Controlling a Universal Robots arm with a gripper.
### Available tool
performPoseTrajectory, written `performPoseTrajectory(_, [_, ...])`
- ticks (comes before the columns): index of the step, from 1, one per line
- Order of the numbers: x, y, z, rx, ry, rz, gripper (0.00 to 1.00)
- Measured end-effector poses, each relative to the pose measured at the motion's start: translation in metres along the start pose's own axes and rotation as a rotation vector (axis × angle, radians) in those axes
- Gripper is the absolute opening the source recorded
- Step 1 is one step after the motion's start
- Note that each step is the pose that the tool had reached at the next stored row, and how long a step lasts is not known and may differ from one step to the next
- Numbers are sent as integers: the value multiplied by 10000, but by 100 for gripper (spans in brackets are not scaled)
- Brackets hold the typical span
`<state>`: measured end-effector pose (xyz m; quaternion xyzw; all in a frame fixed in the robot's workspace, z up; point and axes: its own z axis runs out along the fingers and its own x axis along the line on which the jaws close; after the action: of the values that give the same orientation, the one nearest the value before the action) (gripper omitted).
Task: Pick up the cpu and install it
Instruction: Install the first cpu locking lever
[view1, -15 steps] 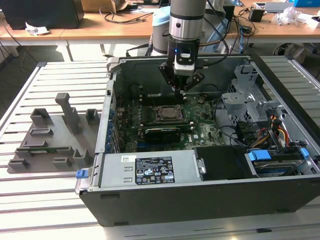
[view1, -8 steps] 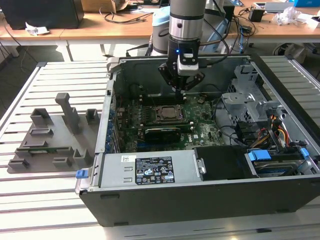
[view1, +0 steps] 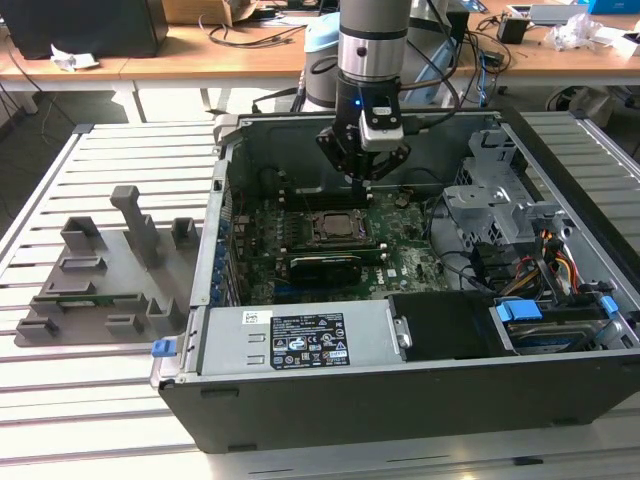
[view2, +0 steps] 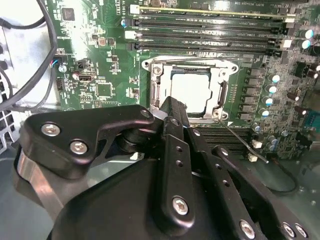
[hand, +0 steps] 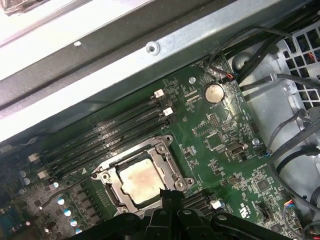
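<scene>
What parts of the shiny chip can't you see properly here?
1. One edge of the cpu, both wrist views: the gripper covers it.
2. Whether the gripper touches the cpu, exterior view: too small to tell.
3. The rest of the motherboard, first wrist view: cut off by the picture's edge.

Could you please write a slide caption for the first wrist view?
The cpu lies in its socket frame on the green motherboard, the gripper poised at the socket's edge.
</scene>
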<state>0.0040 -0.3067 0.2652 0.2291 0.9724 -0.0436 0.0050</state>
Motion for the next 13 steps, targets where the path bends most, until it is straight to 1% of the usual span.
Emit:
performPoseTrajectory(8, [0,0,0,-27,-73,-882,11])
performPoseTrajectory(13, [0,0,0,-38,-108,-1298,11])
